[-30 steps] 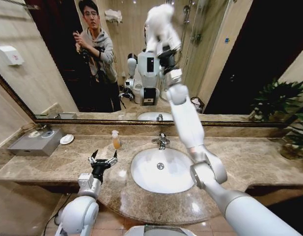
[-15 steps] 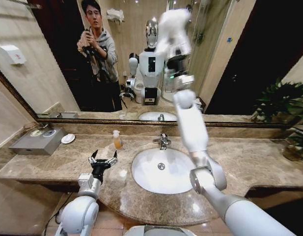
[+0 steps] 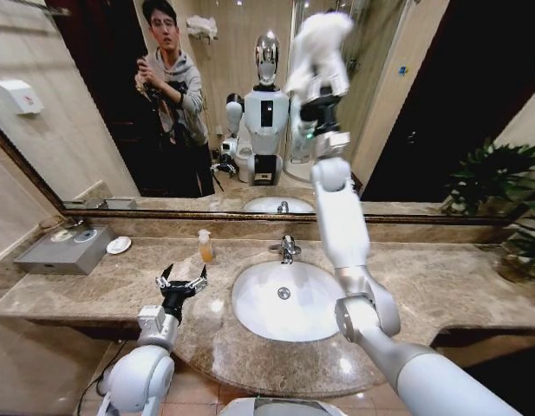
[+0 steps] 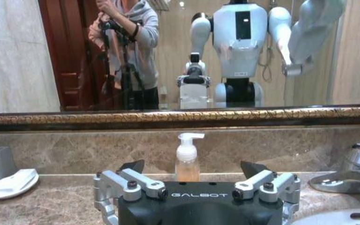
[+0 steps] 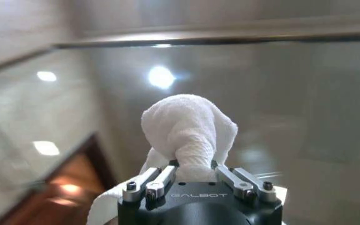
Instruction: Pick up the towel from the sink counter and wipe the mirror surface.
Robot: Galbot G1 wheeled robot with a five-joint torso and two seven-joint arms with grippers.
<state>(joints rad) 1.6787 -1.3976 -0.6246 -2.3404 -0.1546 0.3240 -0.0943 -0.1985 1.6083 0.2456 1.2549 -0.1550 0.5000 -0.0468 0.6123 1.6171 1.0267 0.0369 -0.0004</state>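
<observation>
Towel (image 5: 189, 129) is sitting bunched in the right gripper (image 5: 192, 174), jaws pinching its lower folds, the white wad bulging out ahead of the fingertips toward the mirror surface (image 3: 94, 113). In the head view the right arm is reaching high over the oval basin (image 3: 284, 299), holding the towel (image 3: 319, 43) up at the upper part of the glass. Whether cloth is actually touching glass, cannot tell. Judgement: wiping step is under way. To do it well, only the soft wad should be meeting the glass, never the metal fingers; pressure light and even, strokes overlapping, grip firm so the cloth is not slipping. Left gripper (image 3: 182, 282) is idling wide open and empty above the sink counter (image 3: 440, 286), near the soap bottle (image 4: 188, 158).
</observation>
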